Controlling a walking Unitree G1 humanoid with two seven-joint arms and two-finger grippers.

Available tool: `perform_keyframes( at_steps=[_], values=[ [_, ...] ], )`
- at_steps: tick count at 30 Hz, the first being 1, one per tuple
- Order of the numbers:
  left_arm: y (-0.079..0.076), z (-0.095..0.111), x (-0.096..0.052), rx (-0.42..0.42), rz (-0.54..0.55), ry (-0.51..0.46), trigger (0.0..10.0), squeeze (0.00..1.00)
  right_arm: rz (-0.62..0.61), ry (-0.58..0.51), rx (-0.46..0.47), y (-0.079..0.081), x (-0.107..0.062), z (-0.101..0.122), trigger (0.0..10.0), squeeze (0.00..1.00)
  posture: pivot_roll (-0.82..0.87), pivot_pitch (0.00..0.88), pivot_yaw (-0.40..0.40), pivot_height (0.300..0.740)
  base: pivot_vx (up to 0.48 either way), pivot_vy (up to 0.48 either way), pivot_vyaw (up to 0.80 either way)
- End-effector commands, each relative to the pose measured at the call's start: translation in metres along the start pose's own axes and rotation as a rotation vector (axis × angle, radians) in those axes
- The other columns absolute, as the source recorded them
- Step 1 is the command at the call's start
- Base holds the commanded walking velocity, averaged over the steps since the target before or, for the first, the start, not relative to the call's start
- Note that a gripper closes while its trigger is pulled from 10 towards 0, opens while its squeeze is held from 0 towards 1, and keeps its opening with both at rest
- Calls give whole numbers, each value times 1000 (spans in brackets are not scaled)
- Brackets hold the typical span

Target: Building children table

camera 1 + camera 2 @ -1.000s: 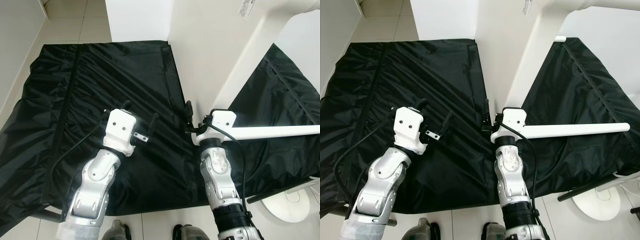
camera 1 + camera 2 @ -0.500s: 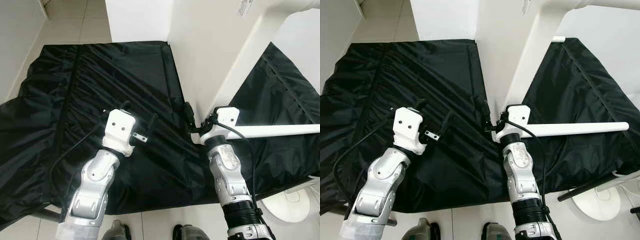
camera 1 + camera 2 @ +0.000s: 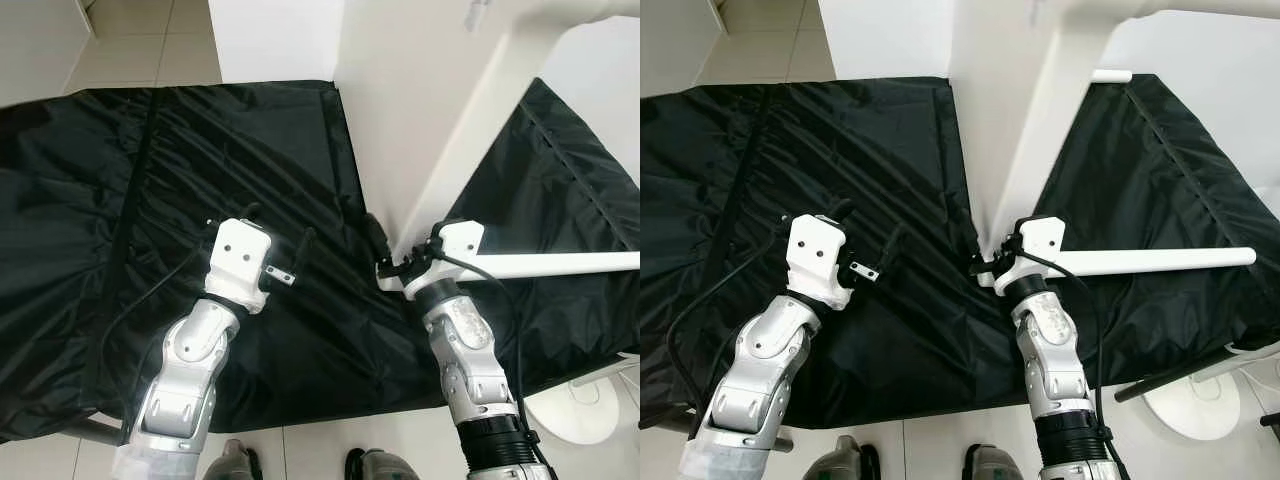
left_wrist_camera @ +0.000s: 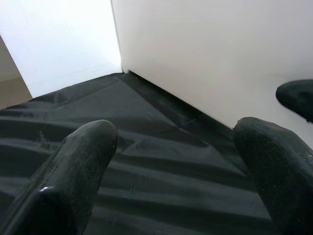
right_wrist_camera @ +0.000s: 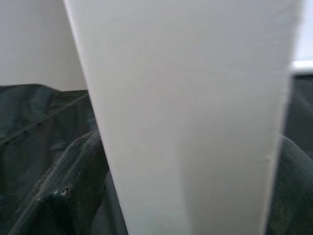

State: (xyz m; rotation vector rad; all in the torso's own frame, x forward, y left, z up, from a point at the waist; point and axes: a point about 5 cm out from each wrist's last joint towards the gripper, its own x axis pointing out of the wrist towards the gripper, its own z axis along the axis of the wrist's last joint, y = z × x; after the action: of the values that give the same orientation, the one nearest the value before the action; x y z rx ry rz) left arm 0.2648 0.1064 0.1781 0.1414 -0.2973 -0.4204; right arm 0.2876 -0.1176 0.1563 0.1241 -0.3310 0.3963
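A large white table part stands upright against a black cloth spread over a low frame. One white leg runs out to the right behind my right wrist. My right gripper is at the foot of the white part, and in the right wrist view a white slab sits clamped between its two black fingers. To the left, my left gripper hovers over the cloth, open and holding nothing; in the left wrist view its fingers stand wide apart.
Pale tiled floor lies beyond the cloth. A round white base and a dark bar sit at the lower right. A grey frame tube pokes out at the cloth's near left corner.
My right wrist has shifted a little to the right, still holding the white part. The cloth's left side now lies spread out flatter. The left arm has stayed put.
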Motion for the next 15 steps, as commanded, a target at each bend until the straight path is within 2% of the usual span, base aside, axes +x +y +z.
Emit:
perform_keyframes(
  at_steps=[1,6,15],
  values=[
    [0,0,-1,-1,21,6,10000,0,43,43,30,9,-4,-9,10000,0,-21,122,19,740,0,0,0],
    [-1,0,-1,-3,19,7,10000,0,76,43,46,10,-2,-6,10000,0,-22,124,20,740,0,0,0],
    [-1,0,-1,-5,26,8,10000,0,208,56,90,30,-5,-6,10000,0,-22,128,15,740,0,0,0]
  ],
)
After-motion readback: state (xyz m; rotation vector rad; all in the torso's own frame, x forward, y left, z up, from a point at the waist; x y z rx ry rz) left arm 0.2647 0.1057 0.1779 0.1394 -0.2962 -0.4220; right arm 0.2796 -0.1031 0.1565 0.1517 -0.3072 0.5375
